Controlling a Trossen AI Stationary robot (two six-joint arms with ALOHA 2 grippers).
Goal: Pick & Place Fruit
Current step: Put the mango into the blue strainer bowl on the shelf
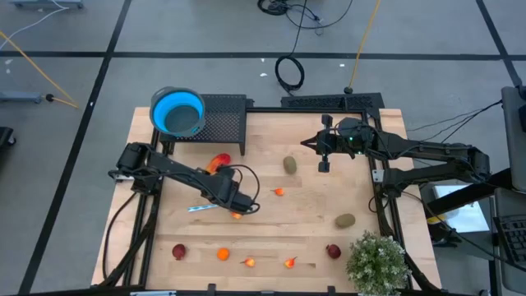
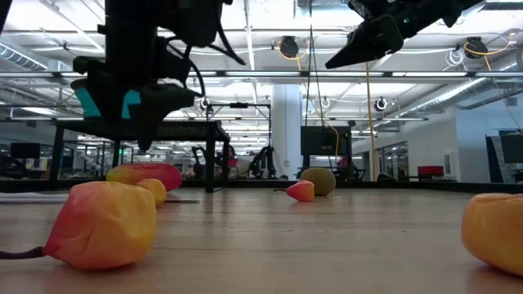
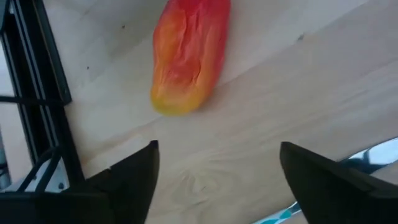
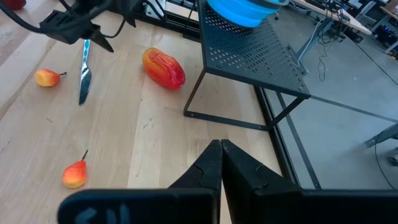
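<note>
Fruit lies scattered over the worktop (image 1: 271,222); the larger orange-red piece (image 1: 219,163) rests left of centre. Left gripper (image 1: 244,206), jaws released and holding nothing, hangs mid-worktop beside the knife (image 1: 201,208). Right gripper (image 1: 324,162), jaws clenched on nothing, waits far right.

orange fruit (image 2: 106,224) near, kiwi (image 2: 320,180) far

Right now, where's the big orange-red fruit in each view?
High: big orange-red fruit below the mesh stand, by the left arm.
Low: at left, behind a small orange fruit.
Left wrist: top centre, ahead of the open fingers.
Right wrist: upper middle.
Shared landmark: knife beside it.
</note>
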